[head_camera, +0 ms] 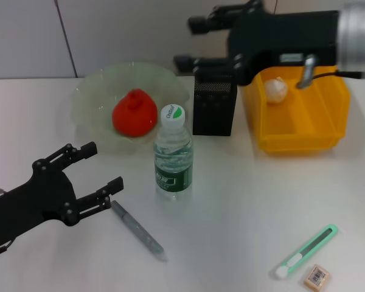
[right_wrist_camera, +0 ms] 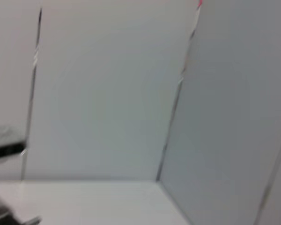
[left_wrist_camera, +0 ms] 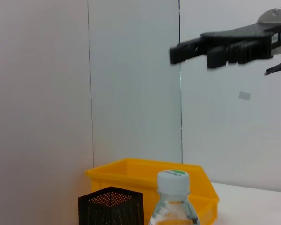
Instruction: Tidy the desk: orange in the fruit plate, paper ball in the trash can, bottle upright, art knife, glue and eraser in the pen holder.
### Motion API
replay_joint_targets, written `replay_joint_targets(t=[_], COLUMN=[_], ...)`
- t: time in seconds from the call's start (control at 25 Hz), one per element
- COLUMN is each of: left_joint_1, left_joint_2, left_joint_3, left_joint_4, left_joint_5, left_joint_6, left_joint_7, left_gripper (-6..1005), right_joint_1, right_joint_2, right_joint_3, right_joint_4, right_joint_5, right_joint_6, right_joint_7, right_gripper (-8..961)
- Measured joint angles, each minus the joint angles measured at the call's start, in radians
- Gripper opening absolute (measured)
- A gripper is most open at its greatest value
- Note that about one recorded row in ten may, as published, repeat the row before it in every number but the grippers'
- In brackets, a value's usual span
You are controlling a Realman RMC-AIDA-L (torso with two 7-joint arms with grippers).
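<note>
As I read the head view, the red-orange orange [head_camera: 134,112] sits in the pale-green scalloped glass fruit plate [head_camera: 91,91], the white crumpled paper ball [head_camera: 275,89] in the yellow plastic trash can [head_camera: 304,134], and the clear green-labelled bottle [head_camera: 173,152] stands upright. Still on the counter [head_camera: 231,201]: the green art knife [head_camera: 307,250], tan eraser [head_camera: 316,276] and grey glue pen [head_camera: 139,230]; I can't see inside the black mesh pen holder [head_camera: 214,106]. My left hand [head_camera: 97,173] hangs released beside the glue.

From the left wrist, my right hand [left_wrist_camera: 178,52] hovers high, released, empty.

The right wrist shows only wall.

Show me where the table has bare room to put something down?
Bare patches: between the bottle and the green knife, and in front of the yellow bin. Crowded: around the bowl, bottle and mesh cup, and near the left gripper by the pen.
</note>
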State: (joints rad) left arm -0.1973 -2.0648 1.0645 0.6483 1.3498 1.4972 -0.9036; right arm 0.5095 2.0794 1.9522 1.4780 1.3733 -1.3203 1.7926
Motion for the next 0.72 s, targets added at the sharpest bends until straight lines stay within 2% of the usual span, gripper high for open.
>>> replay_joint_targets(t=[0.08,0.28,0.44,0.48,0.72], left_joint_1=[0.001,-0.004,-0.005,-0.005,-0.005], left_joint_2=[0.0,-0.001,-0.002,-0.003,-0.003], left_joint_3=[-0.005,-0.024,-0.027,-0.027,-0.028], left_joint_4=[-0.002,-0.023,-0.028,-0.034,-0.043], left_joint_5=[0.0,0.0,-0.003,-0.006,-0.01], left_joint_6=[-0.001,0.0,0.0,0.0,-0.003], left_joint_7=[-0.002,-0.003,-0.003,-0.003,-0.003], left_gripper=[827,827,827,827,827], right_joint_1=[-0.058,-0.12,-0.143,-0.147,-0.151], right_joint_2=[0.0,-0.001,-0.001,-0.001,-0.003], right_joint_3=[0.044,0.11,0.217,0.266,0.347], right_joint_4=[-0.022,-0.098,-0.245,-0.326,-0.474], right_joint_5=[0.1,0.227,0.302,0.317,0.322], right_joint_6=[-0.011,-0.068,-0.18,-0.222,-0.282], right_joint_7=[-0.065,-0.159,-0.264,-0.316,-0.418], right_gripper=[639,639,640,640,639])
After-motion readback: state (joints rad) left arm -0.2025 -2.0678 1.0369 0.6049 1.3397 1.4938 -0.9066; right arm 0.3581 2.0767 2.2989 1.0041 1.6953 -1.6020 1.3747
